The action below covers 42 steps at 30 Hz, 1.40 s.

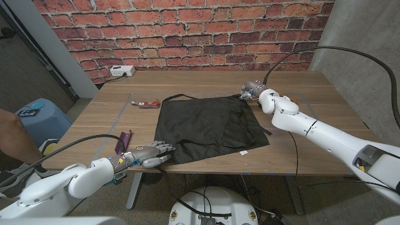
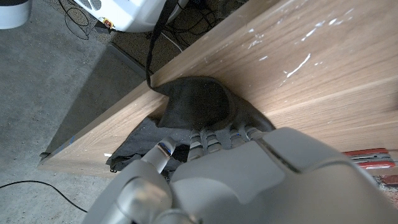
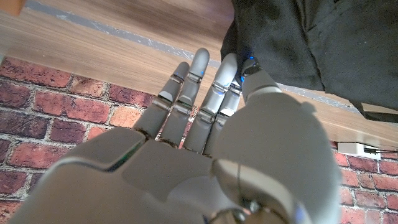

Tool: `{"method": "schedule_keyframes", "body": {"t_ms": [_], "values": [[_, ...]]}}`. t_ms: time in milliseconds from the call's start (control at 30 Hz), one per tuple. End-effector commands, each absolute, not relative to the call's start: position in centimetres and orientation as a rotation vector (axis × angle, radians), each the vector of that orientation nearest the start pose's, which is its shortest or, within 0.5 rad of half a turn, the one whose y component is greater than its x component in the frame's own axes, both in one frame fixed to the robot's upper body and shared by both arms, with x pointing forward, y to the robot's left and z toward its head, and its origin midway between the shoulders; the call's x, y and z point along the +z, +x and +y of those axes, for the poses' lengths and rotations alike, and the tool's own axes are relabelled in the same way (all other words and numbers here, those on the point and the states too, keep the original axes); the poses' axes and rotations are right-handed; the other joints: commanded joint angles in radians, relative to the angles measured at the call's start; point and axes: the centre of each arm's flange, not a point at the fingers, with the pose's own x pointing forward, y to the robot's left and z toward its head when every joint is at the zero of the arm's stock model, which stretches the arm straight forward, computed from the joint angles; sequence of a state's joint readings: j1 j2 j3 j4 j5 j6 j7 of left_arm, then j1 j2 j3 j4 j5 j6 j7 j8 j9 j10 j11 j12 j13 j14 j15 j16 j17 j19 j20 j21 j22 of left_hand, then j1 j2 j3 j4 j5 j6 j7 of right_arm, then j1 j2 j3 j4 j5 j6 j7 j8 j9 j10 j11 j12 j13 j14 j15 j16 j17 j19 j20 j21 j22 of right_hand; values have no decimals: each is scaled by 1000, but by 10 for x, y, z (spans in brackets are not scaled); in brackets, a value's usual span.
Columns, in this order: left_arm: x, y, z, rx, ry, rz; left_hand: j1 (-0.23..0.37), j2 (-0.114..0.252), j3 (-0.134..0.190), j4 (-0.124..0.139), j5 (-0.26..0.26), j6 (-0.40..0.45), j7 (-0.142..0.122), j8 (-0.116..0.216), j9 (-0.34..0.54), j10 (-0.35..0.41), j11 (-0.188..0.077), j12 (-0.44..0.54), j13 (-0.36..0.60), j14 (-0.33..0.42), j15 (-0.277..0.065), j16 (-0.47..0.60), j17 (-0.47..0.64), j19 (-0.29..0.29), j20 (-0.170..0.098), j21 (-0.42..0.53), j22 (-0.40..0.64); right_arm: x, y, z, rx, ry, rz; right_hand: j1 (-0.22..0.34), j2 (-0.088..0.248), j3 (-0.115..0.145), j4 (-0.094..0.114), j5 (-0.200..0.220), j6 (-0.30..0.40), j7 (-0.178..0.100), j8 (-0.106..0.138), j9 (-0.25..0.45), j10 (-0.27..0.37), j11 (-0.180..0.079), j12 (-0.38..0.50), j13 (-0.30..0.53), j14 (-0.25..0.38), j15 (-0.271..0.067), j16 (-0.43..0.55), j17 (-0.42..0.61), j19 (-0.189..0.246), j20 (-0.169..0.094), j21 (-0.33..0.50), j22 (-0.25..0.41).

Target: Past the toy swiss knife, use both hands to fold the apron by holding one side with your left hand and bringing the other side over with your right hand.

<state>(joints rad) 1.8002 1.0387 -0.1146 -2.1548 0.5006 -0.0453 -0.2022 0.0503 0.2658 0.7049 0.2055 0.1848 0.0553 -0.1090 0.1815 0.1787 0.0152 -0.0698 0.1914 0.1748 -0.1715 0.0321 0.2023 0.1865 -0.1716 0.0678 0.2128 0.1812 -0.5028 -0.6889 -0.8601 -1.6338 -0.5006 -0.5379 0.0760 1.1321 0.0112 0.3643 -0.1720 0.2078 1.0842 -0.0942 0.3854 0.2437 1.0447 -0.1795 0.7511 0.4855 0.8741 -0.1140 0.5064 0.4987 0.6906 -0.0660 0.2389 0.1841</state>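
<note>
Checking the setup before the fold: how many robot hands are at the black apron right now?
2. The left hand is at the near-left corner of the black fabric apron, fingers on the cloth; the right hand is at its far-right corner.

Saw black apron (image 1: 209,128) spread on wooden table (image 1: 312,84), toy swiss knife (image 1: 149,103) just beyond its far-left corner. Left hand (image 1: 149,154) at near-left corner; right hand (image 1: 250,91) at far-right corner.
</note>
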Motion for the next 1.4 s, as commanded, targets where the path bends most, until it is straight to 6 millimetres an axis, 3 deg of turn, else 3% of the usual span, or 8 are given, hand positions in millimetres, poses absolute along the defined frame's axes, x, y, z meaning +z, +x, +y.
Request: {"method": "schedule_keyframes", "body": {"t_ms": [33,733,1400], "values": [[-153,438,304,-422,1544,-363,-54,-57,11,0,6,3,-3,4,2,-5,-2,5,4,-27,6,-5,0,-189,-3,7,2,47,636,-187,-71,-1418,-373,18,2,0,3,5,10,3,5,1,11,0,2,2,10,-125,-2,4,10,-52,6,2],[-149,444,305,-440,1548,-371,-52,-57,18,0,7,3,-3,3,3,-6,-2,5,4,-26,6,-6,0,-187,-3,5,2,48,615,-184,-73,-1362,-400,32,2,-19,11,13,9,0,5,-3,8,7,2,12,31,-125,-4,25,2,-58,4,4],[-148,445,305,-448,1549,-366,-51,-58,25,0,7,2,-3,2,3,-7,-5,5,4,-25,5,-6,0,-186,-3,4,1,45,585,-168,-9,-1341,-432,56,6,-32,12,23,11,10,5,-6,14,14,2,15,42,-126,-14,43,5,-55,7,5]]}}
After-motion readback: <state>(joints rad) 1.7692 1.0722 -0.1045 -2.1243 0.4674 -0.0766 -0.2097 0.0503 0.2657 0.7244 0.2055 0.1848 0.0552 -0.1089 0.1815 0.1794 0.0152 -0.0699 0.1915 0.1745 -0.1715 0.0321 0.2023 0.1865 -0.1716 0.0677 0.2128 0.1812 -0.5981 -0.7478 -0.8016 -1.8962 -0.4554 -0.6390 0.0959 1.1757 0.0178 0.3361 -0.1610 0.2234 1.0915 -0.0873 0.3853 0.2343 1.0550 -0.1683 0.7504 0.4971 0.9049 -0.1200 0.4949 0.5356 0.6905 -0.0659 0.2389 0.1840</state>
